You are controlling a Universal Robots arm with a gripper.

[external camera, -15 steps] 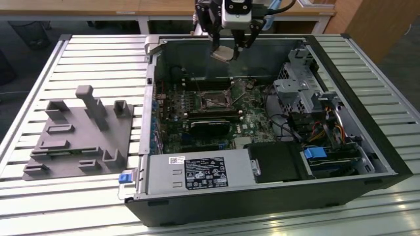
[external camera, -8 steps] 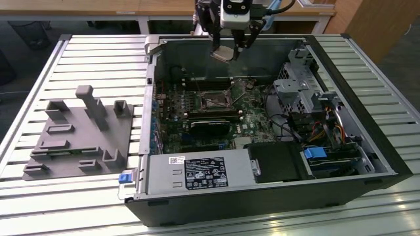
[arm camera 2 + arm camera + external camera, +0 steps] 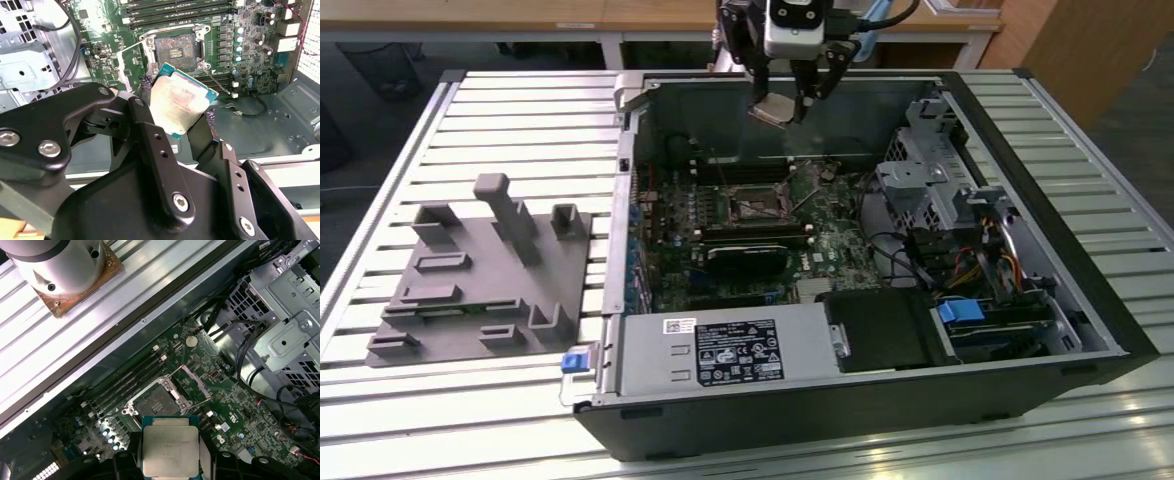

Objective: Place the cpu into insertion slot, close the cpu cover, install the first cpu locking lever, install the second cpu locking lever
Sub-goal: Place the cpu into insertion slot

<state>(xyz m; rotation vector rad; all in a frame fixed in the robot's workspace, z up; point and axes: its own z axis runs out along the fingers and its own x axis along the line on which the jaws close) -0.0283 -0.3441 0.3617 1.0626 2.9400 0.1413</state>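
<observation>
Hanging between the jaws, the cpu [image 3: 182, 102] seems slightly tilted.

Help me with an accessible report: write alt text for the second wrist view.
A black gripper holds the cpu, a pale metal square chip with a teal edge, tilted in the air above a green motherboard. Beyond the chip, the insertion slot lies uncovered and empty. All of this sits inside an open grey computer case.
</observation>
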